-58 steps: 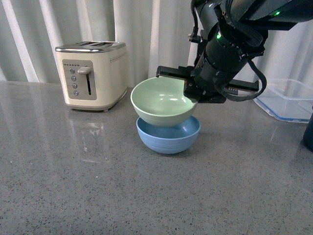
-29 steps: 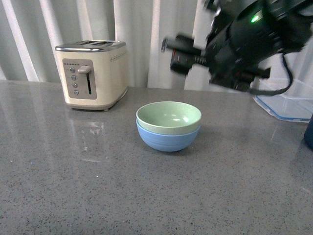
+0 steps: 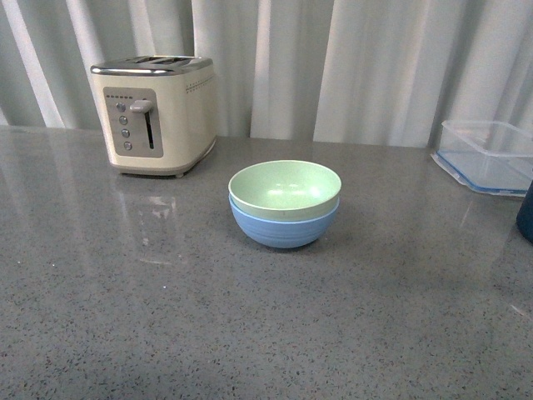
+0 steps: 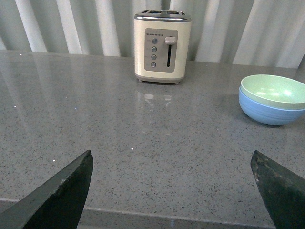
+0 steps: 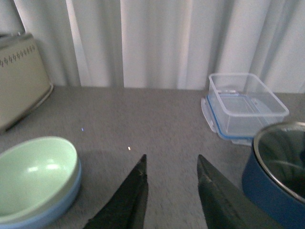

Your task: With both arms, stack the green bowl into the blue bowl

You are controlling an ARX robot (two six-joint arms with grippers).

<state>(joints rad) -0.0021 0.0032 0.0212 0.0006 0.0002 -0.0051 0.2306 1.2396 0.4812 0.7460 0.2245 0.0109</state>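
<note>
The green bowl point(image 3: 284, 187) sits nested upright inside the blue bowl point(image 3: 283, 227), near the middle of the desk point(image 3: 250, 333) in the front view, with the toaster point(image 3: 154, 113) at about 10 o'clock from the pair and the clear lidded container point(image 3: 487, 156) at about 2 o'clock. By the look of it the stack is done.

Neither arm shows in the front view. The right end effector point(image 5: 169, 179) is empty, its jaws parted only narrowly, and the bowls lie close beside it, at roughly 10 o'clock along its line of reach; it is the nearer one. The left end effector point(image 4: 171, 186) is spread wide and empty, with the bowls well apart at about 1 o'clock. A round bowl offers no long axis to align with.
</note>
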